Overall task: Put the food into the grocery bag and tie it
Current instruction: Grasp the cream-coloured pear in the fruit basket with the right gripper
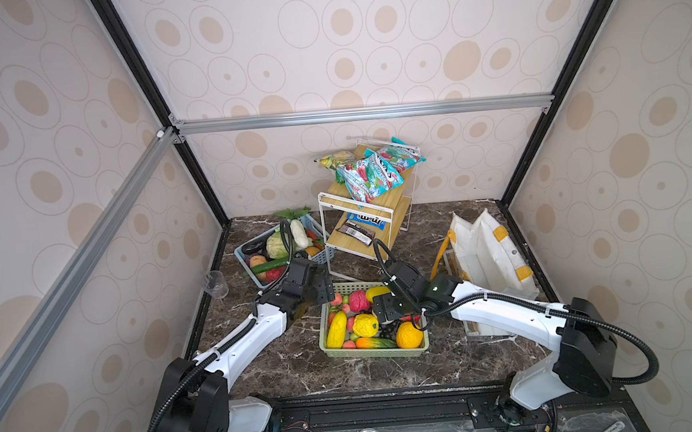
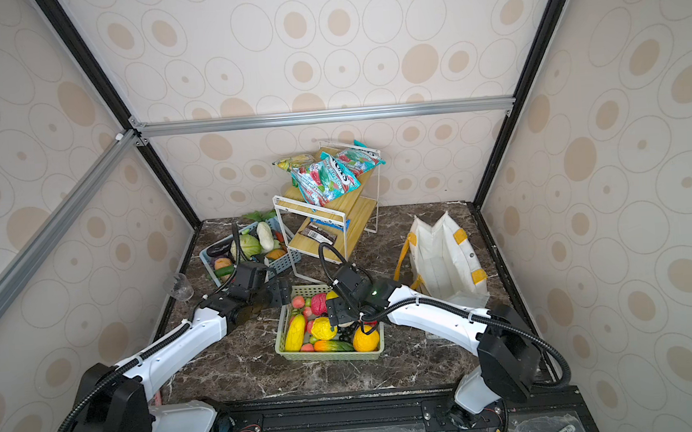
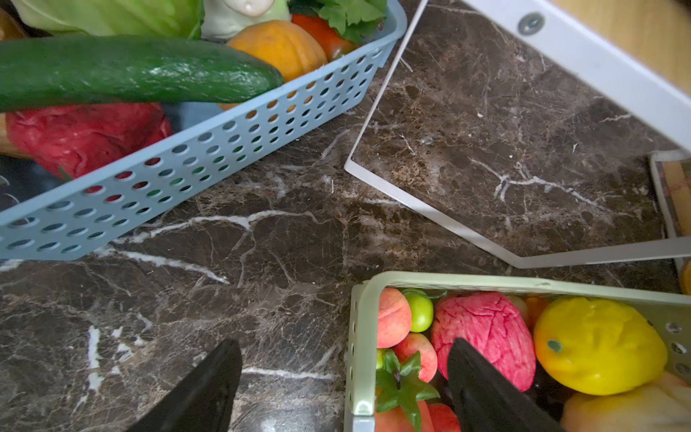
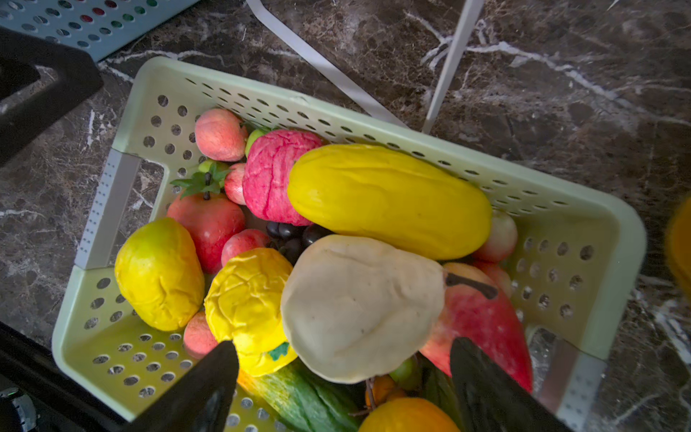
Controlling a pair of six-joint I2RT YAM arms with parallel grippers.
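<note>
Well, the right gripper (image 4: 342,351) is spread wide, empty, over the pale pear (image 4: 359,310) in the heaped green basket (image 4: 598,224); that smooth fruit could easily be squirted sideways. The left gripper (image 3: 346,348), also parted, is set astride the basket rim and could be snagged. The grocery bag (image 1: 493,252) is stood open nearby.

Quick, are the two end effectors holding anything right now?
Left end effector: open, holding nothing, over the green basket edge.
Right end effector: open, holding nothing, above the pale pear.
</note>
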